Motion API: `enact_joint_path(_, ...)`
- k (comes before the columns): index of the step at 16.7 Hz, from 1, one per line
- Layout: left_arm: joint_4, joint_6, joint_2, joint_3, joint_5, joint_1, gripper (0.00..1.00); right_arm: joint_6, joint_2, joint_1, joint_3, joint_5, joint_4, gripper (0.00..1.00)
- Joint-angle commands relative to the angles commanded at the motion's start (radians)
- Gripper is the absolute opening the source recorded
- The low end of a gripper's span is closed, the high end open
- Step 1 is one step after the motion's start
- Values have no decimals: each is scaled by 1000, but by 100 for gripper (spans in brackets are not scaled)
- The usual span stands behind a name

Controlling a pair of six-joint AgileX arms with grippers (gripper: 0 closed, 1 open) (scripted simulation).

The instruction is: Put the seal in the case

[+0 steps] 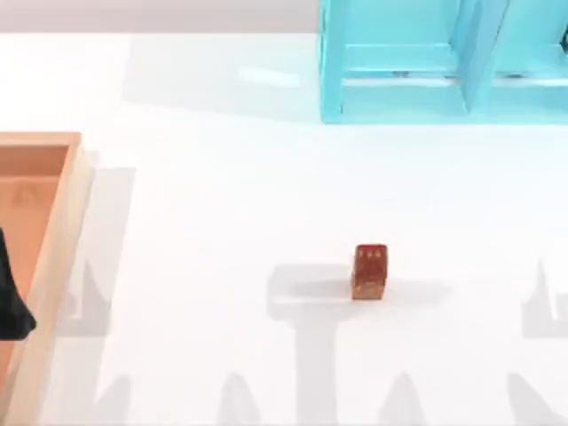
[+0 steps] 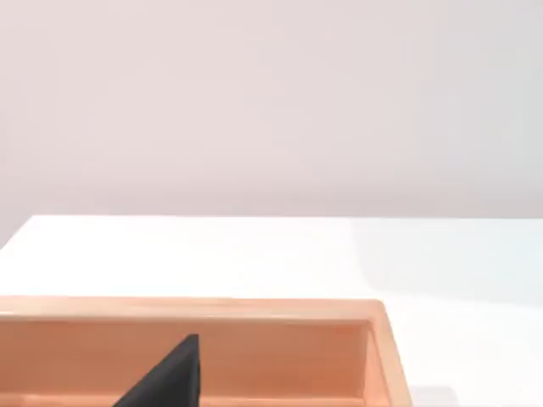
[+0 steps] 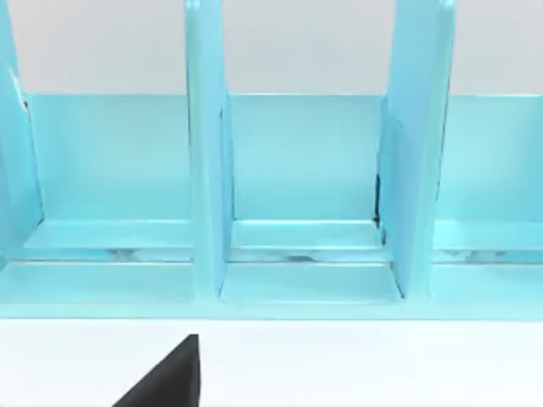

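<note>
Far left of the seal, the wooden case [image 1: 53, 222] sits at the surface's [image 1: 222, 195] edge, the left end effector [image 1: 11, 306] over it; whether it's spread, I cannot tell. The seal [image 1: 369, 271] stands upright, untouched, well short of the blue rack [image 1: 399, 89]. Risk: a glossy, tall block could tip or slip from an off-centre pinch. Pale top marks, unreadable.

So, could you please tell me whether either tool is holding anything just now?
Nothing is held: the seal stands alone on the table, no tool near it.
</note>
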Motion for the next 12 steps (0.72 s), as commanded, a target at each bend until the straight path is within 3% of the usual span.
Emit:
enact_joint_path(6,-55,-35,87,88,12,-21,100,0,0,0,0,0,0,100)
enact_joint_path(12,-315,-173,492,420,42,-110,100,0,0,0,0,0,0,100)
